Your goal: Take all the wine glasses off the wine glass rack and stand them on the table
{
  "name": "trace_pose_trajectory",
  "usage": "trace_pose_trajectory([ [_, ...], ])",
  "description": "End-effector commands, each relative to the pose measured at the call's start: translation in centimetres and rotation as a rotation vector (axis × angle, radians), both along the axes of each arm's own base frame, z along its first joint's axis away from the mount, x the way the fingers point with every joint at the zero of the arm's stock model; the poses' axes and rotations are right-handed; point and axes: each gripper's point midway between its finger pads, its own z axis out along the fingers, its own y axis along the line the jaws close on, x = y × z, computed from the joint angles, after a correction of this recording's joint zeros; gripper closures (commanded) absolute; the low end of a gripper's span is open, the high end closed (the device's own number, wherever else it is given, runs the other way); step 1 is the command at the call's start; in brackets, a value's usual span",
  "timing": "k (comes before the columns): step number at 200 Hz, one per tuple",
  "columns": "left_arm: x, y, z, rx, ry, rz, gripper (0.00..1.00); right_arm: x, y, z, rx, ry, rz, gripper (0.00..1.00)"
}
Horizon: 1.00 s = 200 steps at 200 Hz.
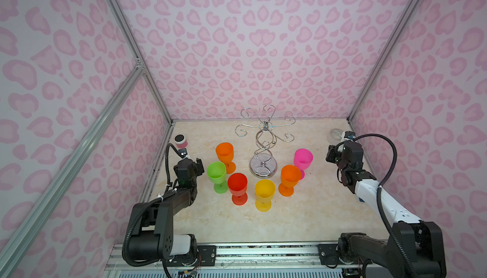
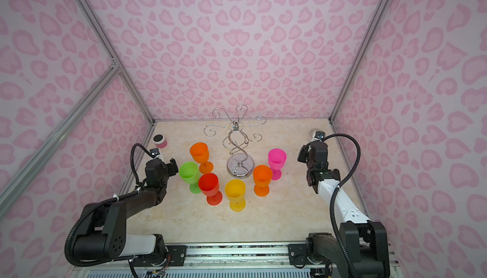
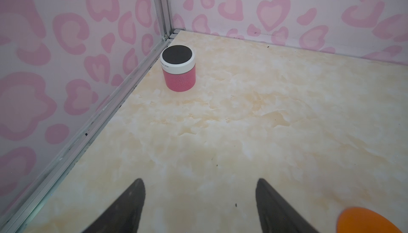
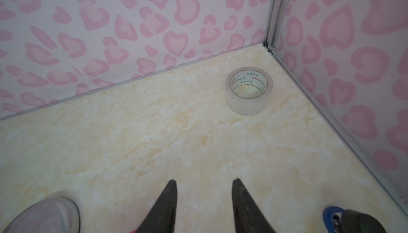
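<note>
Standing bare at the table's (image 1: 303, 210) back-centre, the wine glass rack (image 1: 264, 142) has no glass on its hooks. Six coloured glasses stand upright round its base, e.g. green glass (image 1: 216, 172) just beside the left arm and pink glass (image 1: 303, 158) on the right. Left gripper (image 3: 199, 181) is spread wide, empty; right gripper (image 4: 204, 180) is parted less, also empty. Glasses look plastic: prob. light, stiff, smooth, tippy. Best hold = stem or low on bowl.
</note>
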Motion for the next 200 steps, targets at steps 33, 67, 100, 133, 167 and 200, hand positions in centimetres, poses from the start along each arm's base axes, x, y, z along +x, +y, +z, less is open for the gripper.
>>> trace_pose_trajectory([
  [33,-0.1,0.3,1.9,0.014,-0.161,0.015,0.13,-0.2,-3.1,-3.1,-0.241,-0.105,-0.113,0.57],
  [67,-0.4,0.2,1.6,0.033,-0.177,0.033,0.02,0.1,-3.0,-6.6,-0.254,-0.112,-0.121,0.56],
  [100,-0.4,0.2,1.7,0.034,-0.179,0.031,0.02,-0.7,-2.8,-7.2,-0.248,-0.117,-0.118,0.5],
  [133,-0.4,0.2,1.7,0.033,-0.181,0.032,0.02,-1.0,-3.0,-7.3,-0.258,-0.13,-0.147,0.02],
  [167,-0.5,0.2,1.7,0.033,-0.182,0.031,0.02,-1.1,-2.8,-7.0,-0.273,-0.151,-0.146,0.02],
  [200,-0.5,0.2,1.7,0.033,-0.183,0.031,0.02,-1.2,-2.7,-7.0,-0.283,-0.166,-0.146,0.02],
])
